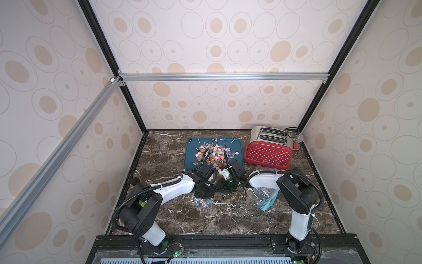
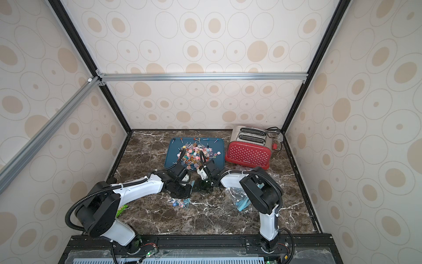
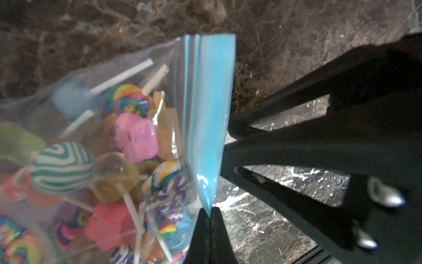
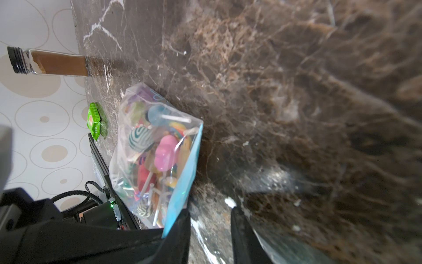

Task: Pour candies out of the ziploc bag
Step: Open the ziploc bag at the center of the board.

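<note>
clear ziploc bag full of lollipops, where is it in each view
top view: clear lollipop-filled ziploc bag mid-table, just nearside of white left arm
top view: same spot
left wrist: close up, corner pinched
right wrist: near green packet
shared landmark: black left gripper, shut on its blue strip

At the back of the dark marble tabletop [image 1: 228, 219] lies a flat blue plastic tray [image 1: 190, 152], a heap of tiny multicoloured lollipop candies [image 1: 214, 153] on it — a red dotted metal toaster [image 1: 267, 155] stands just to its right. Nearer the front, left of centre, a clear ziploc bag [image 1: 203, 203] rests on the tabletop, more lollipops [image 3: 134, 137] inside. A second clear plastic bag [image 1: 267, 198] lies under the right arm [image 1: 262, 180] — a green foil packet [image 4: 94, 121] and a glass jar [image 4: 52, 61] sit by the left wall [image 1: 68, 160].
</note>
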